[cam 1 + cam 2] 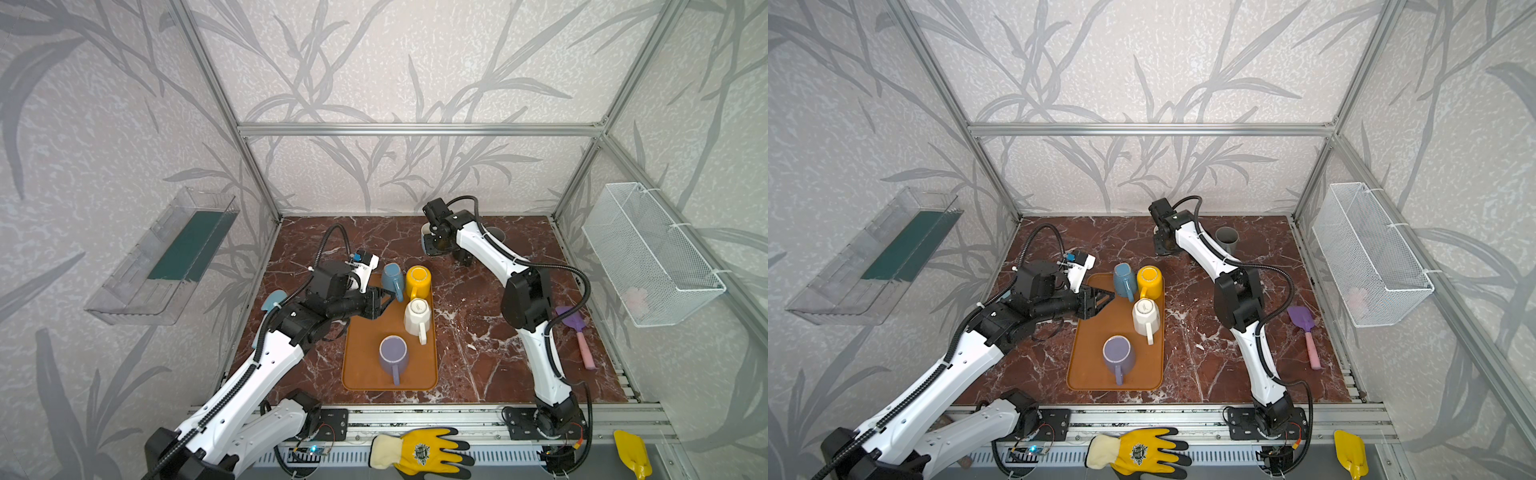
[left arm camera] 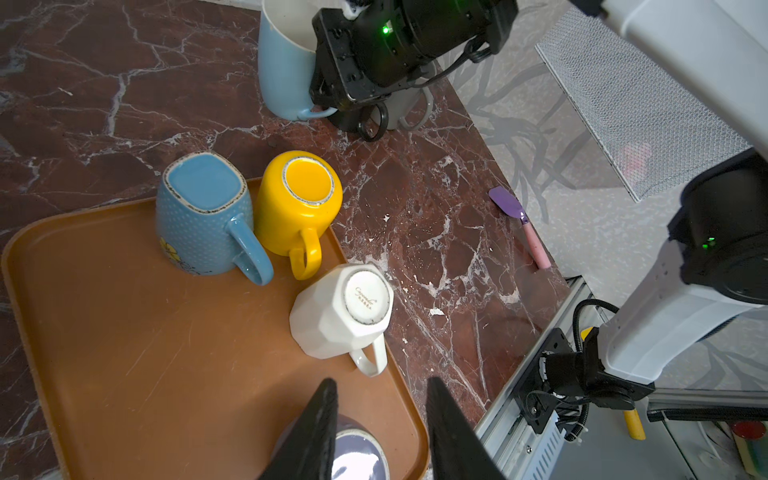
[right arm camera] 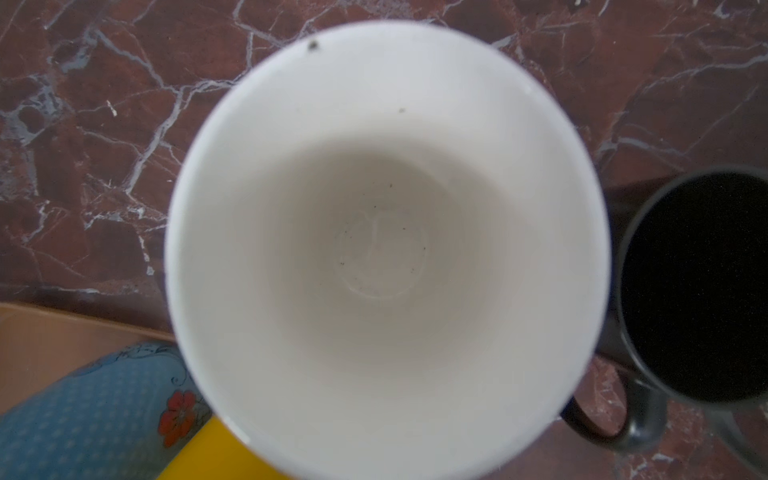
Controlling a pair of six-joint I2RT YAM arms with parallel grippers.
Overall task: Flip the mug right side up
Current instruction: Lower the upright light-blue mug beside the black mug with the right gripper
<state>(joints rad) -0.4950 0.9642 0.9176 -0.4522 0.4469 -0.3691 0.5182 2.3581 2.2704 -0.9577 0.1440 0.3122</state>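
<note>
Frankly, your largest risk sits at 12 o'clock of the marble table [image 1: 478,332], taking the far wall as 12 in both top views. There the pale blue mug [image 2: 282,66] is already mouth up, just beside the dark grey mug [image 3: 698,291]. The right gripper [image 1: 436,245] is down by its handle with the jaws nearly together, and I cannot tell whether they pinch that handle. If it is caught when you withdraw, the mug could tip or knock into its neighbour. The lesser risk is on the orange tray [image 1: 365,353], where four mugs are bottom up. The blue square mug [image 1: 392,276] at 11 o'clock crowds the yellow mug [image 1: 417,282] at 1, the white faceted mug [image 1: 417,316] sits at 3 right by the rim, and the lavender mug [image 1: 393,355] is near 6. A careless reach for one handle could shove another mug, or push the white one over the edge. As for pose, the right arm stretches from 5 o'clock to the back, wrist bent down over the mug's mouth. The left arm reaches in low from 7 o'clock. Its left gripper [image 1: 384,299] hovers at the tray's 10 o'clock edge, fingers apart and empty, pointing toward 3.
</note>
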